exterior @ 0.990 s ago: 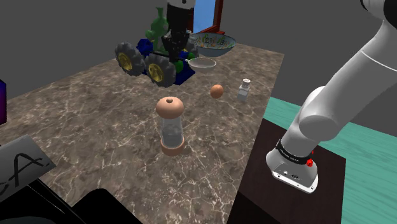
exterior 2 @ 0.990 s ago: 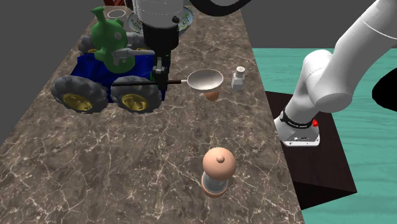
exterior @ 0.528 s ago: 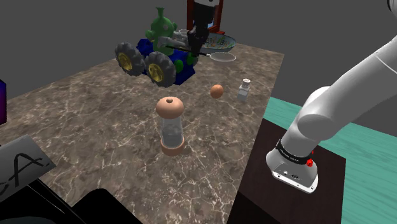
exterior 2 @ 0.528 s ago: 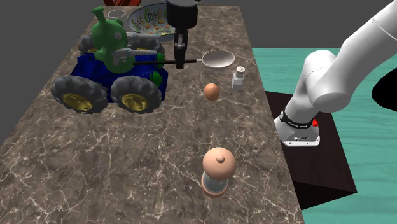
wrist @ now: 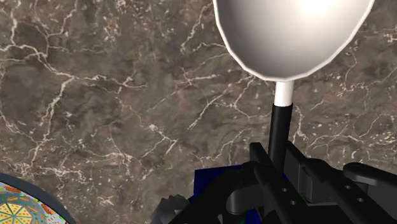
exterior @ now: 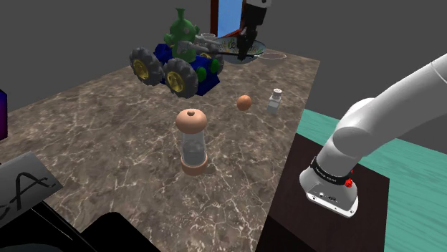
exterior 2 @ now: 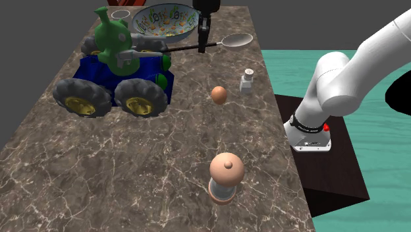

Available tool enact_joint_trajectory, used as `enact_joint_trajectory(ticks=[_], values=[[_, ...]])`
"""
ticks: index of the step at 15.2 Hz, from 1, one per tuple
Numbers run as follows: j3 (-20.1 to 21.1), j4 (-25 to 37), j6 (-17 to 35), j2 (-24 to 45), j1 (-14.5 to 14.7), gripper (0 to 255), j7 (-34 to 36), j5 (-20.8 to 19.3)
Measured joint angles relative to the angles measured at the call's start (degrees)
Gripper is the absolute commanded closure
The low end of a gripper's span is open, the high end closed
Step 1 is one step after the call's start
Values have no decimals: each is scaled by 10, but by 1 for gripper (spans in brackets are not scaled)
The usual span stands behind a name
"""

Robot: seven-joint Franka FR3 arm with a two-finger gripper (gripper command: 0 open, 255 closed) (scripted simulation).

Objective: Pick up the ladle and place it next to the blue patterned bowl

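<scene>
Shoulder view: gripper [exterior: 247,49] clamped on the dark handle of the ladle [exterior: 272,55], which it holds level over the counter [exterior: 107,129] in front of the bowl [exterior: 233,51]. Second exterior view: ladle scoop just beside the bowl's rim on that view's right, handle end near the truck [exterior 2: 112,79]. Wrist view: pale scoop over bare marble, bowl edge well apart from it

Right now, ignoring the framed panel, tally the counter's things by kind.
Toys: 2, monster truck, green figure.
Dishes: 2, patterned bowl, small clear dish.
Seasoning: 2, salt shaker, pepper mill.
Ladle: 1, in the gripper.
Egg: 1.
Total: 8.
</scene>
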Motion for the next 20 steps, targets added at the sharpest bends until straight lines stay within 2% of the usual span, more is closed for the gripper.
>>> enact_joint_trajectory(ticks=[4,11,20], values=[[-44,-12,-14,-19,-22,255,-58,-14],[-118,9,-27,-1,-56,255,-156,-38],[-209,72,-48,53,-93,255,-279,-54]])
